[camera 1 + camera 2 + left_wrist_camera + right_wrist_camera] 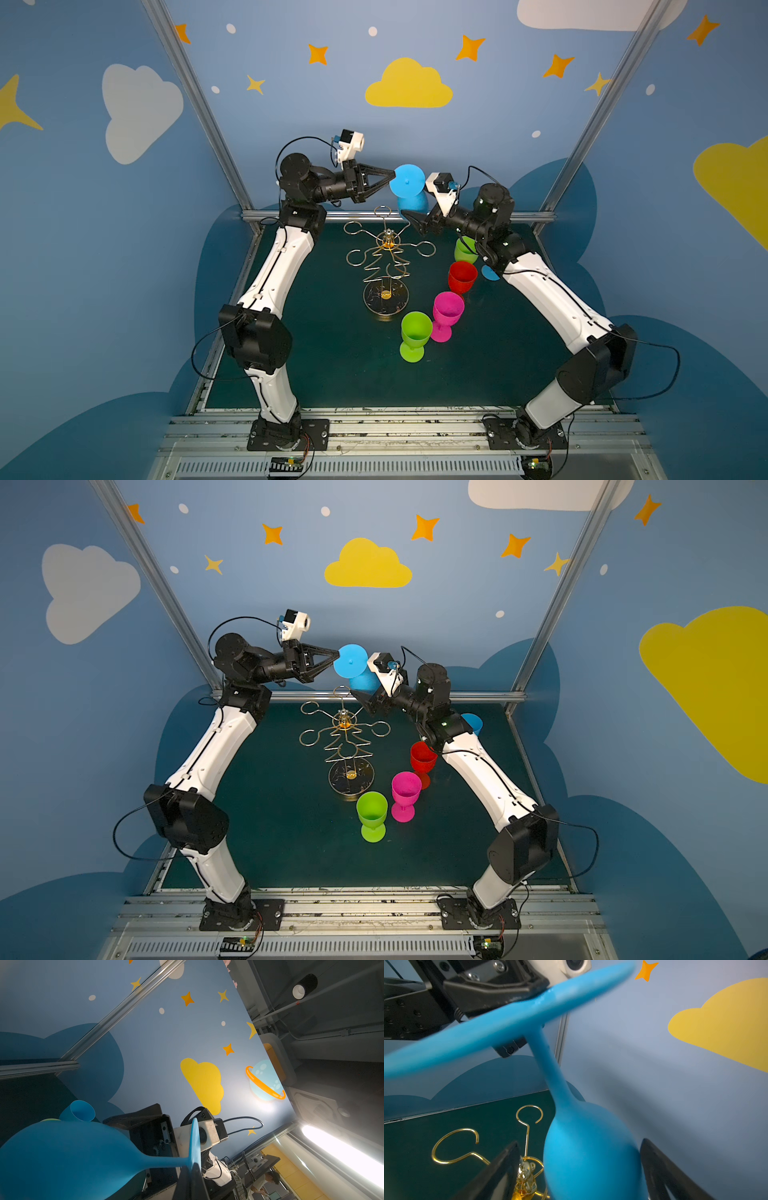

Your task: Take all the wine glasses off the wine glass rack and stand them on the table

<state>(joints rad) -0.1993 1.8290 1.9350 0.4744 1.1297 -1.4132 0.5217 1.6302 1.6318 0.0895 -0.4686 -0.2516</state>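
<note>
Pinching the rim of the round foot of the blue wine glass (407, 185), the left gripper (391, 176) has its jaws pressed together on that thin disc. It holds the glass upside down and somewhat tilted in the air, foot up and bowl hanging below, over the far edge of the table (332, 365).

The right gripper (579, 1142) stands spread wide, with one finger on either side of the hanging bowl. Whether either finger touches the bowl cannot be told.

The wine glass rack (388, 244) stands near the middle of the table, just in front of and below the held glass. In the right wrist view the glass's stem lies beside the rack's wire loops, not inside one.

Five more glasses stand upright on the table to the right of the rack:
- a green glass (415, 332) nearest the front
- a pink glass (448, 309) just beside it
- a red glass (462, 276) farther back
- a second green glass (464, 249), partly behind the right arm (552, 299)
- a second blue glass (471, 723), mostly hidden by that arm

The front green, pink and red bowls open upward, and inside them only bare coloured plastic shows.
</note>
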